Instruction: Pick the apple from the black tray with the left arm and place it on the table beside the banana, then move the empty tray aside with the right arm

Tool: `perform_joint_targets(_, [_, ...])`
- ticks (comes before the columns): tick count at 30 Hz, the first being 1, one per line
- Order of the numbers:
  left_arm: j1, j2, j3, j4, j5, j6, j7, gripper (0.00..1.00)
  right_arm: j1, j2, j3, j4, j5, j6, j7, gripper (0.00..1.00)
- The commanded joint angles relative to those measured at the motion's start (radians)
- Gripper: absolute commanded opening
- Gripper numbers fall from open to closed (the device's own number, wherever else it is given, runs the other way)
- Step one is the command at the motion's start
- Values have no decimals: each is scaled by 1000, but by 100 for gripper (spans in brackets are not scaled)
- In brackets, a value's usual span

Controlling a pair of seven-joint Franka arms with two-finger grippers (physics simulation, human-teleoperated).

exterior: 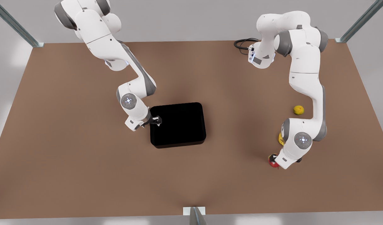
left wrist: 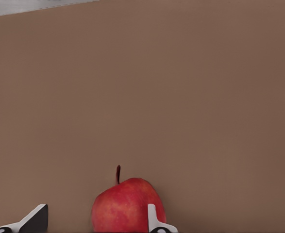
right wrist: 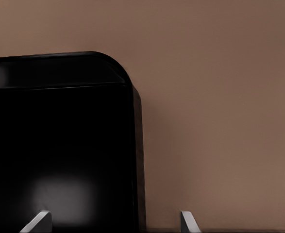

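Apple rests on tabletop beside banana, left hand spread around it. Black tray empty; right hand straddles its left wall, fingers apart. Tray move outstanding.

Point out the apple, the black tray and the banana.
apple (left wrist: 125,206): left wrist view, red front skin.
black tray (exterior: 178,125): front view, middle of its floor.
banana (exterior: 280,139): front view, yellow sliver beside the arm.
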Motion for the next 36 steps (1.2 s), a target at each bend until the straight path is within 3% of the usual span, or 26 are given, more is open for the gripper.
perform_joint_targets(1, [1, -57, 0, 19, -28, -21, 52, 100, 0, 0, 0, -7, 2, 6, -205, 98])
perform_joint_targets(4, [-1, -315, -7, 144, -117, -630, 206, 100, 0, 49, 1, -6, 2, 26, -216, 96])
perform_joint_targets(5, [-1, -411, -3, 93, -142, -712, 220, 100, 0, 67, 1, -6, 2, 56, -219, 96])
perform_joint_targets(6, [0, -552, -1, -113, -146, -588, 220, 100, -1, 81, 1, -6, 2, 58, -219, 94])
perform_joint_targets(7, [-1, -578, 0, -168, -142, -551, 204, 100, -1, 89, 1, -4, 3, 58, -216, 92])
perform_joint_targets(9, [-12, -541, -7, -125, -117, -571, 158, 100, -6, 98, 1, -1, 20, 58, -213, 84])
perform_joint_targets(12, [-1, -536, 0, -131, -162, -603, 187, 100, -6, 98, 1, 1, 20, 50, -204, 55])
perform_joint_targets(15, [8, -456, 0, -65, -163, -581, 184, 100, -6, 93, 0, 4, 22, 43, -201, 35])
perform_joint_targets(25, [-4, -490, -12, -65, -152, -592, 181, 100, -6, 55, 0, 19, 34, -32, -199, 11])
perform_joint_targets(28, [-3, -498, -9, -65, -154, -591, 181, 100, -17, -6, -8, 80, 34, -183, -211, 11])
perform_joint_targets(31, [-3, -499, -7, -65, -154, -591, 181, 100, -20, -39, -81, 240, 34, -439, -297, 8])
perform_joint_targets(36, [-3, -496, -4, -65, -152, -585, 183, 100, -18, -37, -259, 396, 31, -678, -563, 6])
